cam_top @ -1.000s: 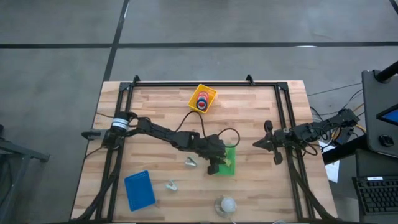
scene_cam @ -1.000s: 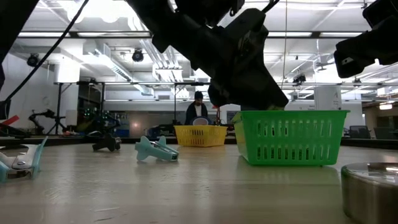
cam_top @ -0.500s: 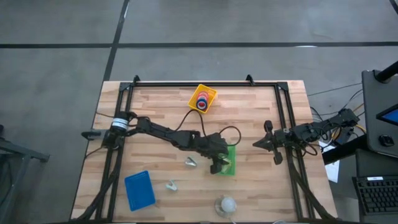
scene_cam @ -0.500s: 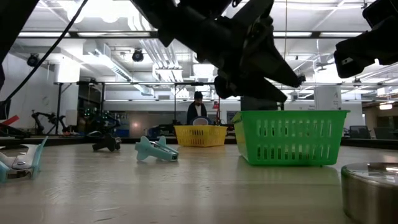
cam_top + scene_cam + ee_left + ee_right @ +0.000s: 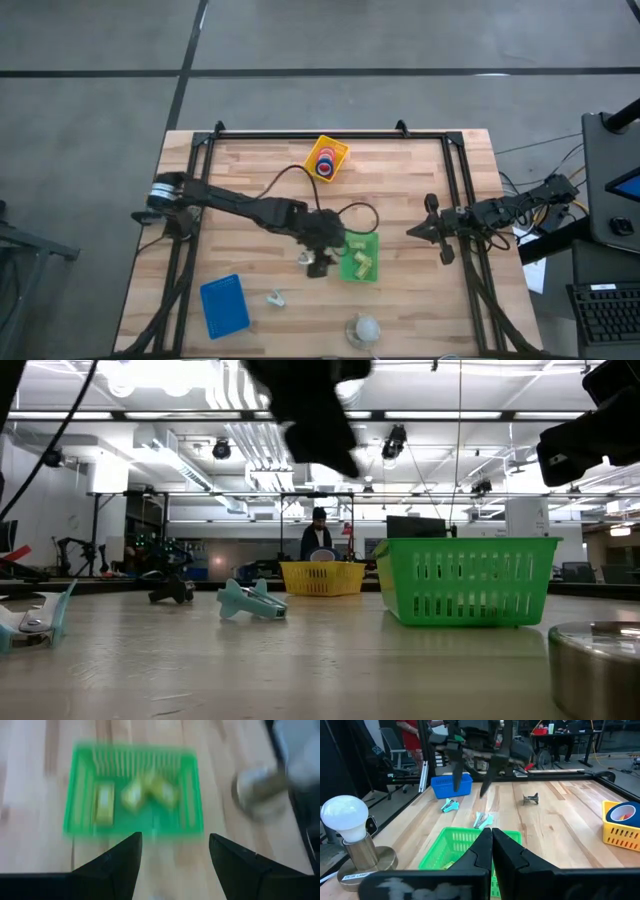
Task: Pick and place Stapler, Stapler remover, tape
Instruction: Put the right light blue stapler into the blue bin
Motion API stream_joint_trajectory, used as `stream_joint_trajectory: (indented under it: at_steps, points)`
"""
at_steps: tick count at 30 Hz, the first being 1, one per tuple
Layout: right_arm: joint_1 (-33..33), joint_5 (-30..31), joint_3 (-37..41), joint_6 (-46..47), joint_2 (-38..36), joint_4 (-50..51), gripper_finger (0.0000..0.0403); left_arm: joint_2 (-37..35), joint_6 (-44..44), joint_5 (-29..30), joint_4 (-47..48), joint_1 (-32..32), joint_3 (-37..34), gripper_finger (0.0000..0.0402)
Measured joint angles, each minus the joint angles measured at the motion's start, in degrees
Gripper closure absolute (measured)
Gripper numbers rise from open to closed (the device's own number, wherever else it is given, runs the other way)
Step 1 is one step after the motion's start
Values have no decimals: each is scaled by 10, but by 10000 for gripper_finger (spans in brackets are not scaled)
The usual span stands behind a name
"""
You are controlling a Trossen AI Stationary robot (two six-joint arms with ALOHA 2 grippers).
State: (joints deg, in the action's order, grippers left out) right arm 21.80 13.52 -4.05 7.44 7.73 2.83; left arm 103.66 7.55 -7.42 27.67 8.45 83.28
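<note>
Green basket (image 5: 372, 271) near table centre, holding three yellow-green staplers (image 5: 359, 260), long axes in different directions. Left gripper (image 5: 318, 266) just beside basket, fingers spread wide, empty. Right gripper (image 5: 412, 231) at right edge, pinched closed. Tape (image 5: 325, 162) in yellow bin (image 5: 340, 149).

Looking straight down from above: whole table (image 5: 420, 180). Looking level from table-top height toward the room. Looking down close from left wrist onto green basket (image 5: 134, 826). Looking from right wrist across the table. Shared by all four: same green basket.
</note>
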Motion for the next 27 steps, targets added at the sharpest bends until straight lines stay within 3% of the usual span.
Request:
stream_joint_trajectory:
  at_steps: [5, 11, 17, 27]
  points:
    - [0, 0, 0, 0, 3, 0, 394, -46, 25, 47, 103, 11, -20, 168]
    - [0, 0, 0, 0, 2, 0, 394, -65, 10, 96, 89, 15, -89, 168]
    - [0, 0, 0, 0, 3, 0, 394, -57, 37, 106, 45, 6, -159, 168]
    - [0, 0, 0, 0, 3, -1, 394, -53, 22, 114, 0, 4, -202, 168]
